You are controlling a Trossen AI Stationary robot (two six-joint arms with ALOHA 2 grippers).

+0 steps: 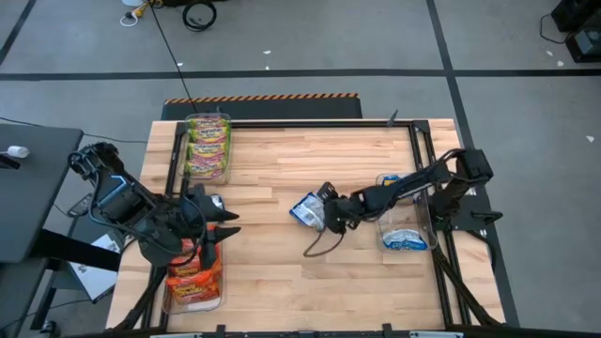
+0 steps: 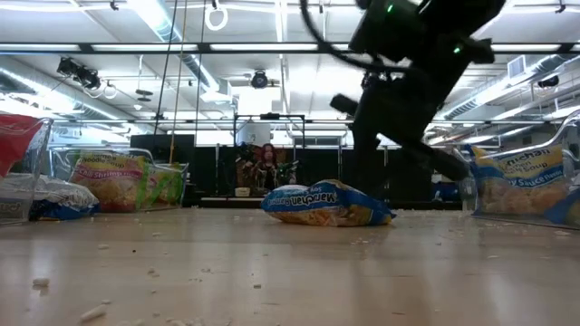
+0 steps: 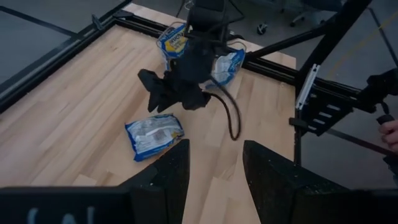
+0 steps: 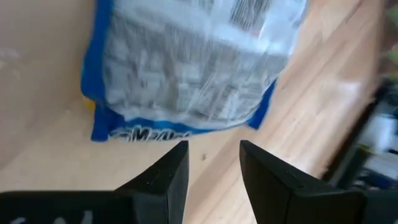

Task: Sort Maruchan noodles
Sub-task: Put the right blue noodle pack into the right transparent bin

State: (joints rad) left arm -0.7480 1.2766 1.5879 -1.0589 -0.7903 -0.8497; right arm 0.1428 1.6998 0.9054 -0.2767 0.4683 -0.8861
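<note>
Right tool (image 1: 331, 214), its two fingers parted with nothing between them, hovers just beside a blue-white Maruchan packet (image 1: 306, 209) lying flat near the middle of the tabletop (image 1: 310, 160), toward its right edge. Left tool (image 1: 221, 225) waits with fingers likewise parted and empty, over the orange-red packets in the clear bin (image 1: 168, 297) at the near left corner; green-pink-yellow packets (image 1: 208, 145) fill a bin at the far left corner, and other blue-white packets (image 1: 406, 242) sit in a bin at the right edge. Judged by its look, the packet is light, with a stiff, brittle noodle block inside slick, crinkling film; pinching across a short edge or narrow flank seems safest, gently, since hard pressure would likely crush the contents.
</note>
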